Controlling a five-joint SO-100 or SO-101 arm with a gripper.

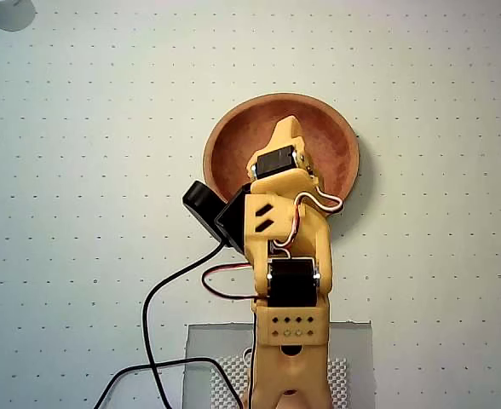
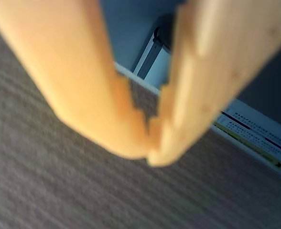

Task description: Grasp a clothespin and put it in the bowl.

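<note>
Your gripper (image 2: pixel 150 155) was clenched empty in the wrist view, fingertips touching. Overhead, your arm (image 1: pixel 289 256) reached from the table's (image 1: pixel 80 170) near edge over the wooden bowl (image 1: pixel 233 141). No clothespin showed.

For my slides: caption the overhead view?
Yellow arm reaching over a wooden bowl, gripper above its inside.
</note>
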